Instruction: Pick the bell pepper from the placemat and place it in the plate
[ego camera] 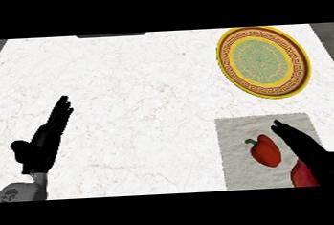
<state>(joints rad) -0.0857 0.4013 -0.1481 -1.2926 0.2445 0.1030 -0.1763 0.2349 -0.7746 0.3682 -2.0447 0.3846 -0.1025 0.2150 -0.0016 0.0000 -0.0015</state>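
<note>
At about four o'clock on the white marbled worktop we see a pale grey cloth placemat, and on it lies the red bell pepper with a short green stem, stem toward ten o'clock. Our right hand comes in from five o'clock, its black fingers straight and released, stretched over the mat just beside the pepper on its three o'clock side; we cannot tell whether they touch it, but nothing is curled round it. A second red shape shows under the forearm at the mat's lower right corner, mostly hidden, and we cannot say what it is. The round plate with a yellow rim, brown patterned band and green centre sits at about one o'clock on the worktop, well apart from the mat and bearing nothing. Our left hand rests at eight o'clock, fingers straight and pointing up toward twelve, holding nothing. We judge the task barely begun: the pepper is not yet grasped, and the closing of the fingers, the lift, the carry toward twelve o'clock and the release over the plate are all left to do.
</note>
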